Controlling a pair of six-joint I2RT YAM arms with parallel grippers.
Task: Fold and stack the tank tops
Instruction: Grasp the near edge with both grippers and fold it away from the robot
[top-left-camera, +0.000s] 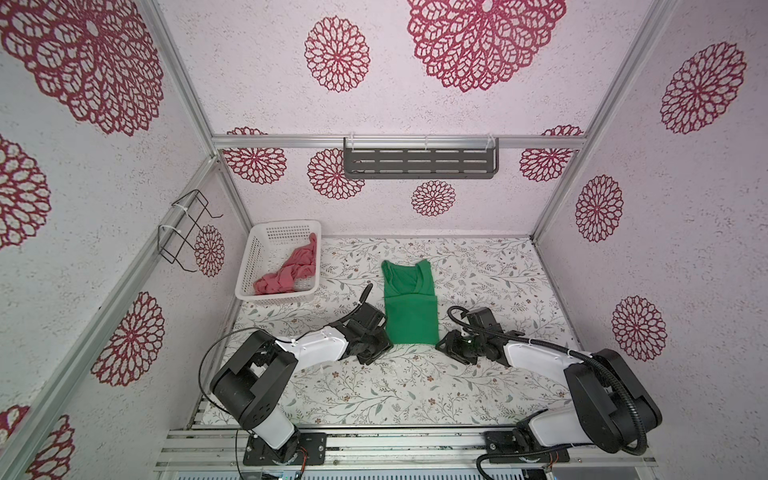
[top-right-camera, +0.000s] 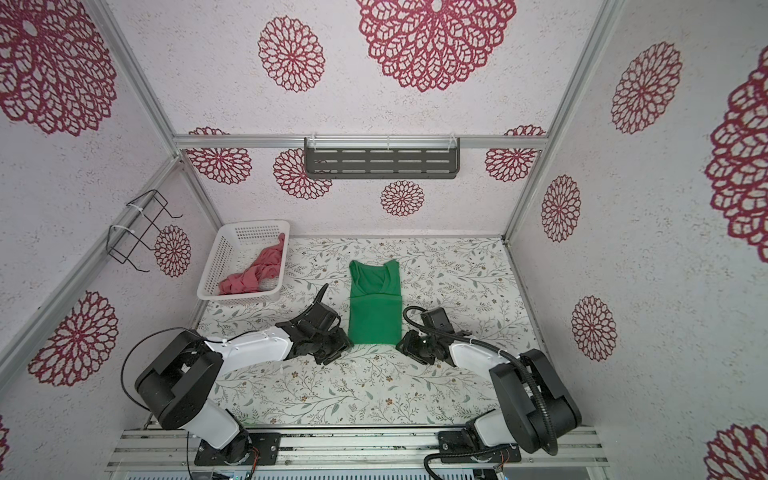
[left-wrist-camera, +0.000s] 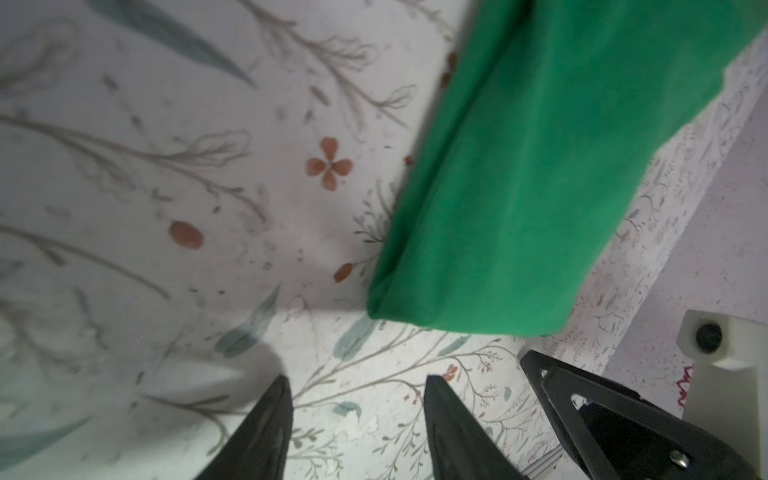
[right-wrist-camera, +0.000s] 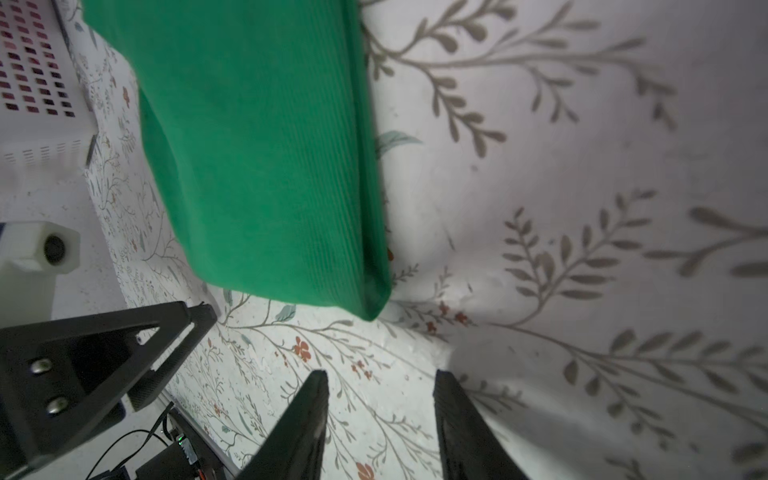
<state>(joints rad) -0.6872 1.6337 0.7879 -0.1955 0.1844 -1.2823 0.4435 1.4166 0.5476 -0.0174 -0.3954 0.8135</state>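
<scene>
- Left pincer (left-wrist-camera: 357, 380) stands open and empty, its jaws apart over the bare surface (left-wrist-camera: 166, 208), just beside the near left corner of the green tank top (left-wrist-camera: 540, 187).
- Right pincer (right-wrist-camera: 381, 374) is likewise open and holds nothing. It sits just off the near right corner of the same top, and neither pincer appears to touch the cloth.
- In both top views the green tank top lies flat mid-surface between the two arms, narrowed to a tidy strip with straps and neckline at the far end.
- A crease runs across the strip near its middle. The near half may be doubled over the rest, but from above I cannot tell for sure.
- Pink tank top (top-left-camera: 291, 270) lies in a crumpled heap inside the white basket (top-left-camera: 254, 257) at the far left, well apart from the green one.
- Progress, as I judge it: less than half done. The green top looks folded in at the sides and probably needs one more fold end to end.
- The pink one has not yet been taken out, spread or folded, so no stack exists.
</scene>
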